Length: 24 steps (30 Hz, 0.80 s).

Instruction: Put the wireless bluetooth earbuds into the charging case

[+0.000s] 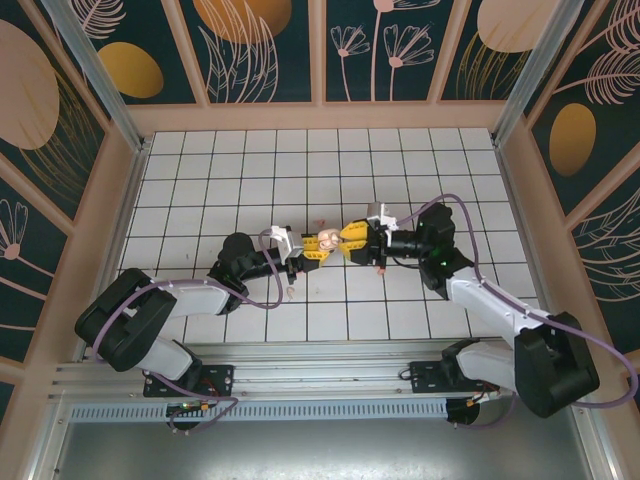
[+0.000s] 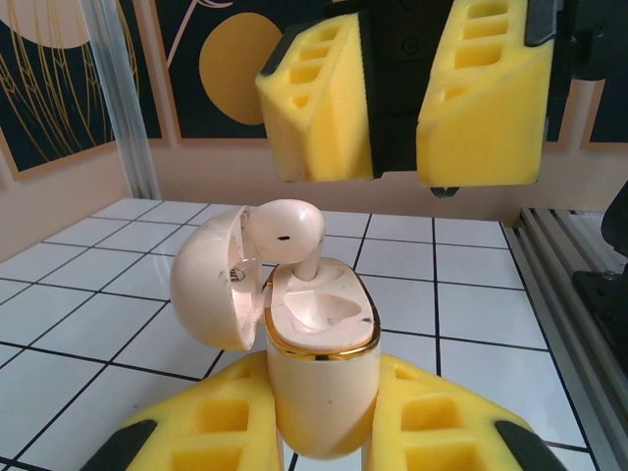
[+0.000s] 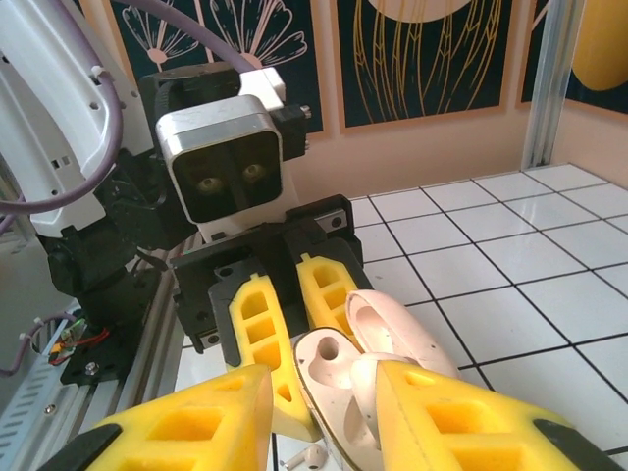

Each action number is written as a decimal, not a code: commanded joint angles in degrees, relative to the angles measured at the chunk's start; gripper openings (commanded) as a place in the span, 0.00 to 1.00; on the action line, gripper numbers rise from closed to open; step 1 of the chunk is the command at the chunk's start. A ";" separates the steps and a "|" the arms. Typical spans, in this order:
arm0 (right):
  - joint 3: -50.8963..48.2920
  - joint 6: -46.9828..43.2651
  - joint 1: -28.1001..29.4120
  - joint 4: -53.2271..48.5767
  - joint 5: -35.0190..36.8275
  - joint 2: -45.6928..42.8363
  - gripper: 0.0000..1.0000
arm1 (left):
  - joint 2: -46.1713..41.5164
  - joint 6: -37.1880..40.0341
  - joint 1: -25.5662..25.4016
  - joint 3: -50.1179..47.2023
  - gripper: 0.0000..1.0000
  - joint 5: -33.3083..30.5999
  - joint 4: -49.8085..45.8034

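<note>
My left gripper [image 2: 324, 424] is shut on the beige charging case [image 2: 324, 392], held upright above the tiles, its gold rim up and its lid [image 2: 211, 280] swung open to the left. A pale beige earbud [image 2: 285, 234] stands with its stem in the case's far socket, head sticking out. The near socket is bare. My right gripper [image 2: 397, 177] hovers just above, open, with nothing between its yellow fingers. From the right wrist, the earbud's head [image 3: 365, 392] lies below my right gripper's [image 3: 324, 402] right finger. From above, both grippers [image 1: 318, 248] [image 1: 345, 238] meet at mid-table.
A second beige earbud [image 3: 312, 456] lies loose on the white tiles under the case, also seen from above [image 1: 291, 292]. A small pinkish piece [image 1: 380, 268] lies by the right gripper. The left arm's wrist camera block [image 3: 221, 172] faces the right gripper closely. Wooden walls ring the floor.
</note>
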 commanded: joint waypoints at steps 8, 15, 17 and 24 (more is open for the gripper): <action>5.33 -9.07 -0.24 -7.17 -3.22 -0.86 0.32 | -1.04 0.79 -0.23 1.86 0.16 0.47 0.10; 7.01 -10.93 0.00 -8.96 -4.09 1.17 0.30 | -1.10 0.74 -0.28 2.01 0.16 0.81 0.05; 7.19 -11.22 0.06 -9.21 -4.18 1.58 0.30 | -1.18 0.85 -0.25 2.01 0.16 0.90 -0.01; 7.55 -12.42 0.07 -10.06 -3.76 2.71 0.29 | -1.40 0.82 -0.26 2.07 0.16 0.91 -0.18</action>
